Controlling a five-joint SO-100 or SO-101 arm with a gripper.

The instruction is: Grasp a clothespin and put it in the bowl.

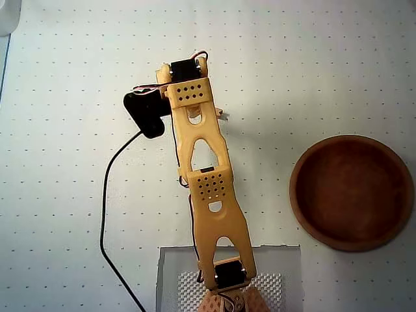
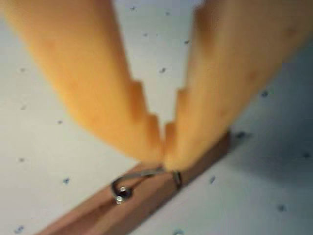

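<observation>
In the wrist view my orange gripper (image 2: 164, 157) is closed on nothing above the light-wood clothespin (image 2: 205, 159), with the fingertips meeting in the air just above its metal coil (image 2: 128, 185). The clothespin lies slanted on the white dotted table and still looks to be resting on it. In the overhead view the arm's wrist (image 1: 188, 91) hides the gripper and the clothespin. The reddish-brown wooden bowl (image 1: 296, 188) stands empty at the right of the overhead view, well away from the gripper.
A black wrist camera (image 1: 146, 112) sticks out left of the wrist, and its black cable (image 1: 104, 214) trails toward the front edge. The arm's base stands on a clear plate (image 1: 170, 273) at the bottom middle. The white dotted table (image 1: 65, 162) surrounds everything.
</observation>
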